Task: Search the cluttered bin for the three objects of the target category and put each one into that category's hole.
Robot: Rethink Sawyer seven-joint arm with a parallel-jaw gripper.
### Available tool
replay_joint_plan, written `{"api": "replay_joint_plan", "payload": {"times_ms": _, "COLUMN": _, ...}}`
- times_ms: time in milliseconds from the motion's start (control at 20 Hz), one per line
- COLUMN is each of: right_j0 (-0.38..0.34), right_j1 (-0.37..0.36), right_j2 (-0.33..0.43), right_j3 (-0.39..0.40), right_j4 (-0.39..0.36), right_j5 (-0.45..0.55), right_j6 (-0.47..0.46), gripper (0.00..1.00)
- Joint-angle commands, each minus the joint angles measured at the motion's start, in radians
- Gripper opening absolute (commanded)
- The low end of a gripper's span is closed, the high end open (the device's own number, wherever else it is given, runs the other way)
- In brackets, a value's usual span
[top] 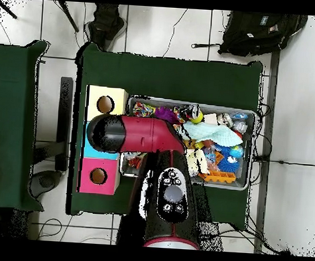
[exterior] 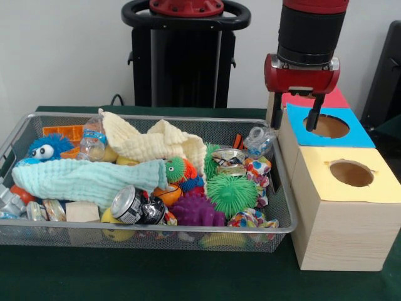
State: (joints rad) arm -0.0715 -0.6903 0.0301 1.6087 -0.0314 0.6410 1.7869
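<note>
In the middle of the desk, the wire bin (exterior: pixel 276 188) is heaped with toys, cloths and a can (exterior: pixel 128 204). Beside it stands the box, its yellow hole (exterior: pixel 351 173) nearest. Farther back, the gripper (exterior: pixel 294 119) hangs over the blue hole (exterior: pixel 326 126), jaws wide and empty.

Boxes (exterior: pixel 343 207) just beside cluttered bin (exterior: pixel 281 188).

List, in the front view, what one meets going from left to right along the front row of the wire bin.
Pale wooden block → crushed silver and black drink can → purple spiky rubber ball → green spiky rubber ball.
</note>
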Motion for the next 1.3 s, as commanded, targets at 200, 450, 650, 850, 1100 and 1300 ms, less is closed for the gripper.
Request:
{"api": "replay_joint_plan", "payload": {"times_ms": 200, "right_j0": -0.098, "right_j1": 0.01, "right_j2": 0.097, "right_j3": 0.075, "right_j4": -0.059, "right_j5": 0.019, "right_j6": -0.066, "gripper": 1.0}}
{"api": "replay_joint_plan", "payload": {"times_ms": 450, "right_j0": -0.12, "right_j1": 0.016, "right_j2": 0.102, "right_j3": 0.114, "right_j4": -0.075, "right_j5": -0.016, "right_j6": -0.059, "gripper": 1.0}}
{"api": "replay_joint_plan", "payload": {"times_ms": 650, "right_j0": -0.114, "right_j1": 0.03, "right_j2": 0.094, "right_j3": 0.117, "right_j4": -0.087, "right_j5": -0.031, "right_j6": -0.042, "gripper": 1.0}}
{"api": "replay_joint_plan", "payload": {"times_ms": 850, "right_j0": -0.11, "right_j1": 0.043, "right_j2": 0.096, "right_j3": 0.131, "right_j4": -0.099, "right_j5": -0.059, "right_j6": -0.017, "gripper": 1.0}}
{"api": "replay_joint_plan", "payload": {"times_ms": 1100, "right_j0": -0.1, "right_j1": 0.056, "right_j2": 0.095, "right_j3": 0.14, "right_j4": -0.114, "right_j5": -0.087, "right_j6": 0.016, "gripper": 1.0}}
{"api": "replay_joint_plan", "payload": {"times_ms": 1300, "right_j0": -0.089, "right_j1": 0.066, "right_j2": 0.095, "right_j3": 0.142, "right_j4": -0.118, "right_j5": -0.113, "right_j6": 0.043, "gripper": 1.0}}
